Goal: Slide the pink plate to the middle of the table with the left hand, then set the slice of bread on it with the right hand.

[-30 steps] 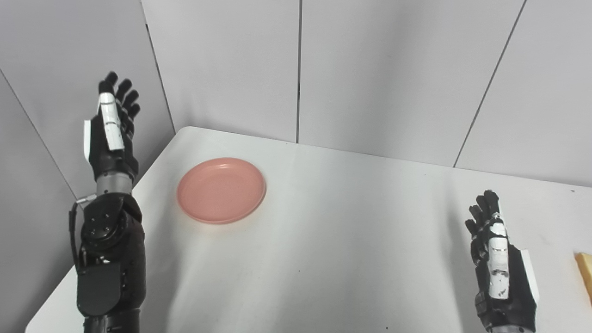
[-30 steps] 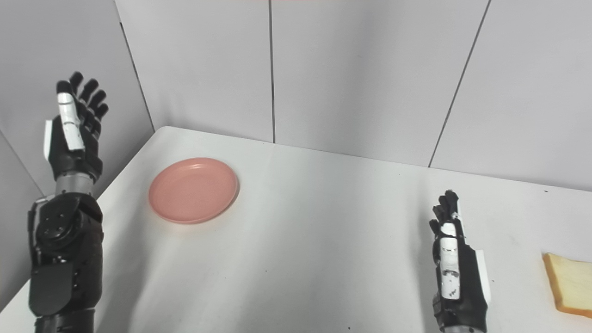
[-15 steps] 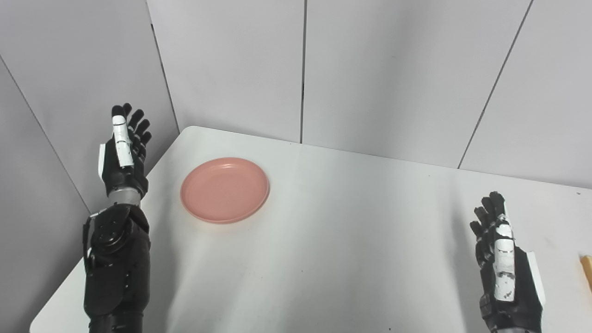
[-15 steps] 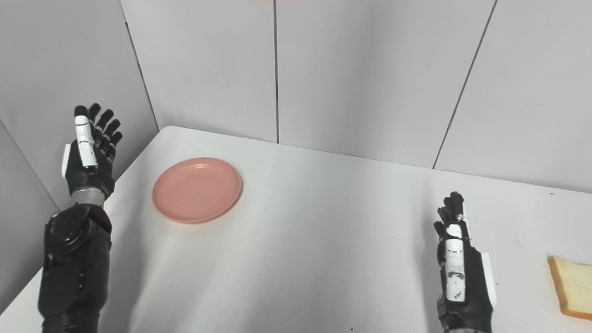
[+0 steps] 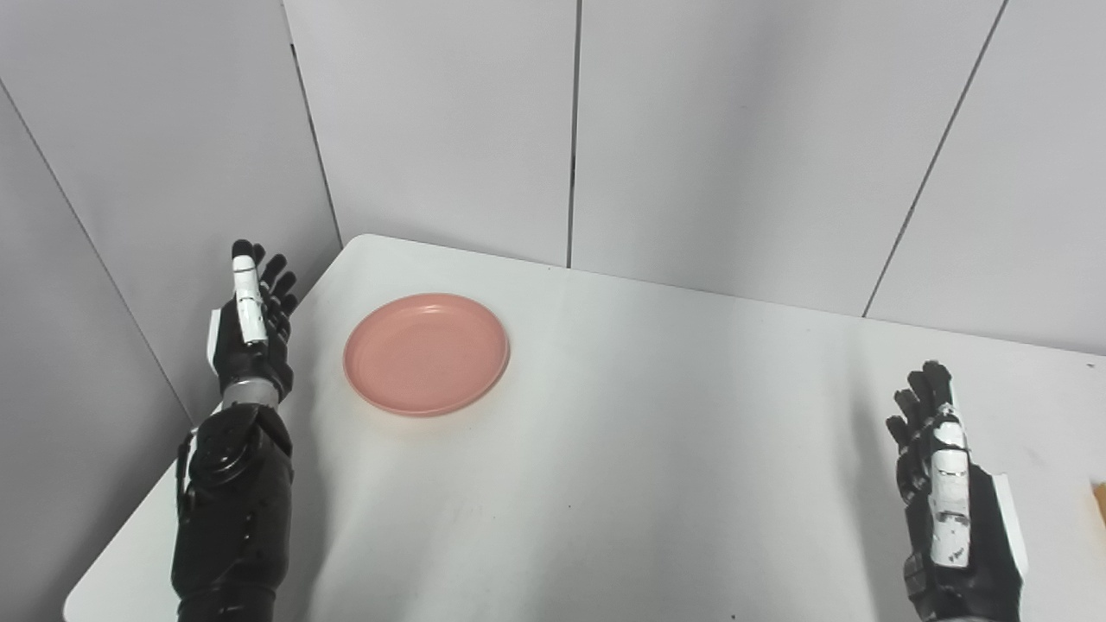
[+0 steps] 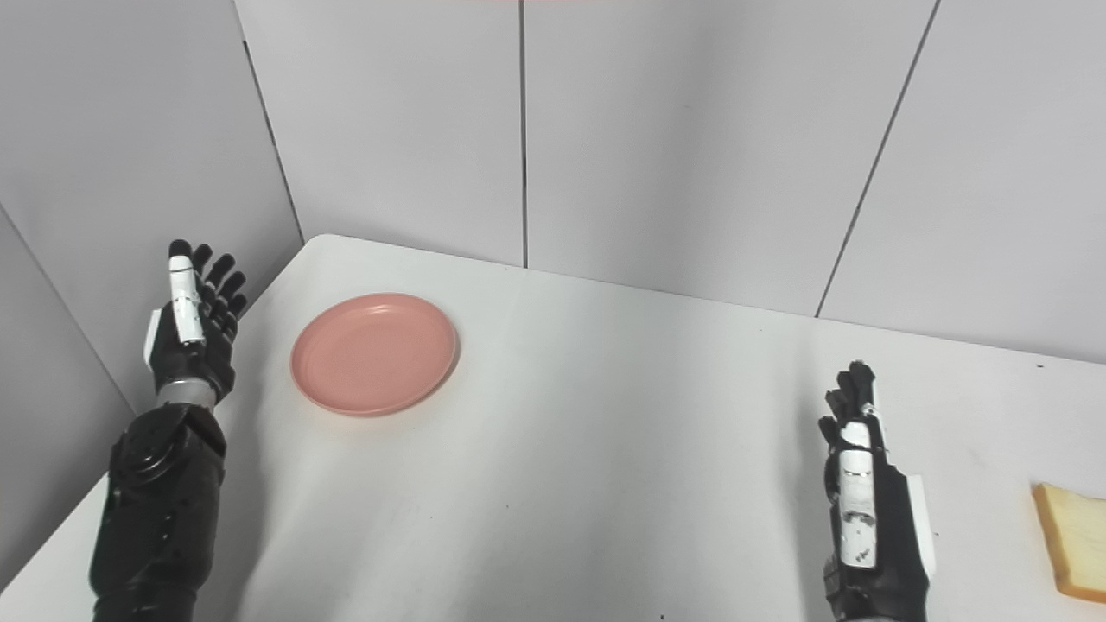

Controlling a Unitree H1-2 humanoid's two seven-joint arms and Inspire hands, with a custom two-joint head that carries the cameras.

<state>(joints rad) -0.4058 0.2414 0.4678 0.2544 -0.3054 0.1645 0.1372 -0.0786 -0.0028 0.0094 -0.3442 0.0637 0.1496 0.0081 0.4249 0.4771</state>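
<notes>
The pink plate (image 5: 426, 353) lies flat on the white table (image 5: 622, 449) near its far left corner. My left hand (image 5: 251, 333) is open and empty, fingers pointing up, at the table's left edge, a short way left of the plate and not touching it. My right hand (image 5: 946, 501) is open and empty, held upright over the table's right front. The slice of bread (image 6: 1070, 541) lies flat at the table's right edge, to the right of the right hand; in the left eye view only its edge (image 5: 1101, 501) shows.
Grey wall panels (image 5: 570, 130) stand right behind the table and along its left side, close to my left hand. The table's left edge (image 5: 155, 518) runs diagonally beside my left forearm.
My left hand has come down and in toward the table's left edge, closer to the plate. The view has shifted slightly. The plate, the bread and my right hand have stayed put.
</notes>
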